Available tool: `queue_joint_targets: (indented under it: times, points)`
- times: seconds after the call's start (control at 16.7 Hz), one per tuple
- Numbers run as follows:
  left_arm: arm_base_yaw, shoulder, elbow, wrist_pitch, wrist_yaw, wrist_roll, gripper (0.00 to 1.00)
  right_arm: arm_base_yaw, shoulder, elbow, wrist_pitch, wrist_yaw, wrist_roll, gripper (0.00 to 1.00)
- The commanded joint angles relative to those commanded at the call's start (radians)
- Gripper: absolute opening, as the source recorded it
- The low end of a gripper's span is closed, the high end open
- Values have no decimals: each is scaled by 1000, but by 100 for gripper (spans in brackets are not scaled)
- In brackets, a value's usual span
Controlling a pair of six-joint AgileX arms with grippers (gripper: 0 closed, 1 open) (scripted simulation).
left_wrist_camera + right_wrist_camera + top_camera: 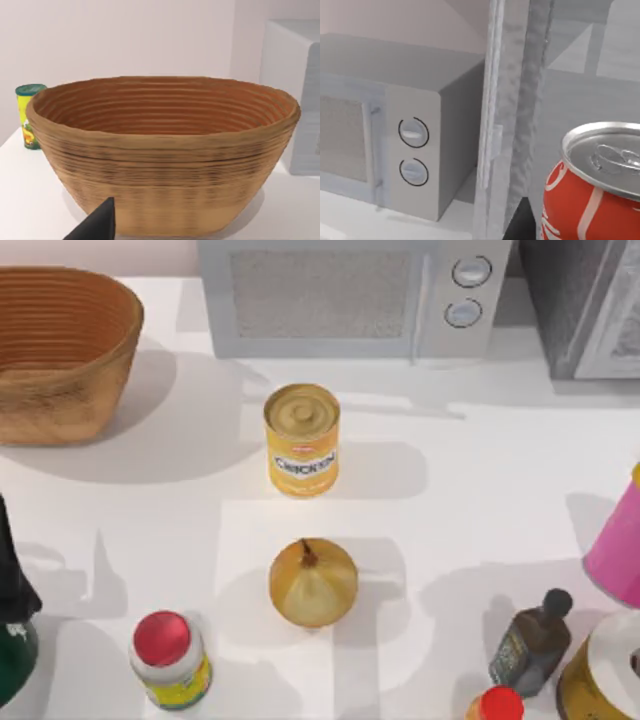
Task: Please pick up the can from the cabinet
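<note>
The can (302, 439) stands upright on the white tabletop, near the middle, with its gold lid up and its label band facing the front. Taking the can as the landmark: the grey microwave (355, 298) stands just behind it, apart from it; an onion (313, 583) sits in front of it with a gap between; a wicker basket (62, 352) lies well off to its left; a red-capped white jar (170, 660) stands in front and to the left, beyond the onion. A dark bottle (532, 642) and a pink container (618, 545) stand well to its front right. Nothing touches the can or covers it from above.

In the left wrist view a dark tip of the left gripper (95, 225) sits close before the basket (165, 155), with a small green-lidded tin (29, 116) behind it; whether its fingers are apart or together cannot be told. The right wrist view shows the microwave (395, 150) and a red drink can (592, 185) close by.
</note>
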Motion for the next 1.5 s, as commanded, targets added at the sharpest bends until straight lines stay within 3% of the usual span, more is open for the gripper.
queue_joint_targets:
  times: [0.48, 0.78, 0.96, 1.26, 1.32, 1.5]
  points:
    - [0, 0, 0, 0, 0, 0, 100, -355, 805, 242, 502, -605, -17, 0]
    - [0, 0, 0, 0, 0, 0, 100, -468, 1148, 349, 714, -858, -24, 0]
    - [0, 0, 0, 0, 0, 0, 100, -492, 1245, 379, 775, -929, -25, 0]
    - [0, 0, 0, 0, 0, 0, 100, -494, 1256, 382, 782, -938, -25, 0]
    - [0, 0, 0, 0, 0, 0, 100, -484, 1315, 497, 755, -818, -21, 0]
    - [0, 0, 0, 0, 0, 0, 100, -468, 1297, 466, 744, -829, -46, 0]
